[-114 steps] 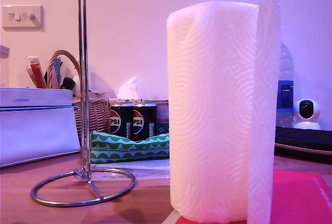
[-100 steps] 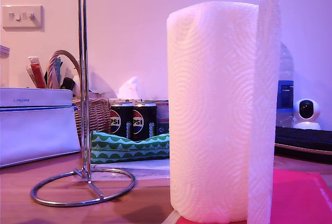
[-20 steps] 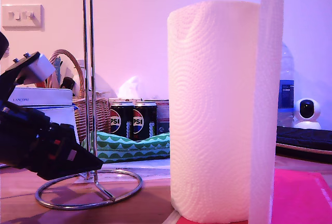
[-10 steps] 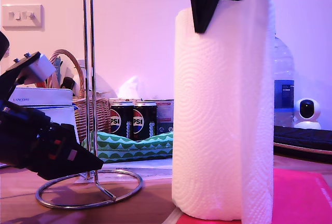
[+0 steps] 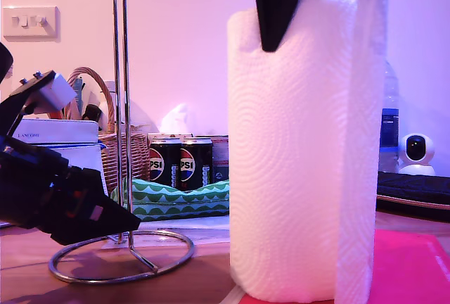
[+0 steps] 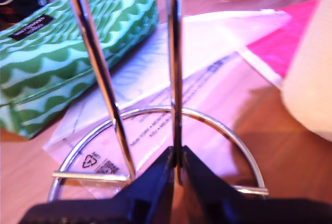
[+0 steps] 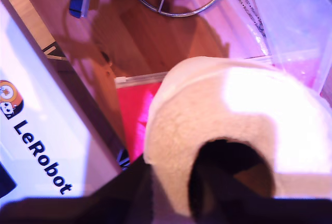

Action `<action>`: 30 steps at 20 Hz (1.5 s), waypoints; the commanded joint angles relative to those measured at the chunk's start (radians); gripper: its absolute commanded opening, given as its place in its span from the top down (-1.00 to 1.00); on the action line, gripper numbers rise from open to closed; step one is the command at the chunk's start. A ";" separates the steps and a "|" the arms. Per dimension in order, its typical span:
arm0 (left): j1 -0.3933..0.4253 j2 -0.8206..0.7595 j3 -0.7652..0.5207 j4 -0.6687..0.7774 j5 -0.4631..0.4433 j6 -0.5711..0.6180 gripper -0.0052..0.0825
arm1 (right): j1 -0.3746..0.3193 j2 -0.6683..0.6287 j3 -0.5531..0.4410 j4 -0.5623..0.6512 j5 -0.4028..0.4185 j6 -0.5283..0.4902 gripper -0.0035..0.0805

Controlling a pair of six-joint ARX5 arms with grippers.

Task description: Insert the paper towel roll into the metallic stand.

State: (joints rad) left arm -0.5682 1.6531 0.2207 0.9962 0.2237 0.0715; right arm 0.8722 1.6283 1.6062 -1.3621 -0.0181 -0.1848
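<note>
Since a second ago the second hand [image 5: 278, 36] has dropped onto the paper towel roll [image 5: 299, 156], one finger inside its core, roll still on the desk [image 5: 204, 276], lift next; first hand [image 6: 176, 169] pinches the metallic stand [image 5: 121, 135].

Wooden table [image 5: 204, 276]: metallic stand [image 5: 121, 177], pink mat [image 5: 408, 265], green pouch [image 5: 176, 200]
</note>
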 commanded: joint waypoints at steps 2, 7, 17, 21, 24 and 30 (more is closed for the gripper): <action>-0.004 0.002 0.002 -0.008 0.024 0.009 0.93 | 0.005 0.000 0.004 -0.001 0.027 -0.005 0.94; -0.004 -0.032 0.002 -0.051 0.031 0.016 0.93 | 0.005 -0.060 0.013 -0.002 0.029 -0.004 0.94; -0.004 -0.322 0.005 -0.323 0.030 0.103 0.93 | 0.004 -0.198 0.097 -0.002 0.029 0.024 0.94; -0.008 -0.410 0.037 -0.484 -0.033 0.155 0.93 | -0.014 -0.250 0.111 -0.006 0.030 0.057 0.94; -0.032 -0.436 0.070 -0.583 -0.135 0.237 0.93 | -0.043 -0.299 0.111 -0.006 0.030 0.081 0.94; -0.057 -0.438 0.105 -0.637 -0.321 0.348 0.93 | -0.111 -0.415 0.111 -0.007 0.027 0.118 0.94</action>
State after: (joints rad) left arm -0.6220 1.2381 0.3099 0.3405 -0.0841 0.4034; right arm 0.7696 1.2324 1.7031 -1.3788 0.0101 -0.0746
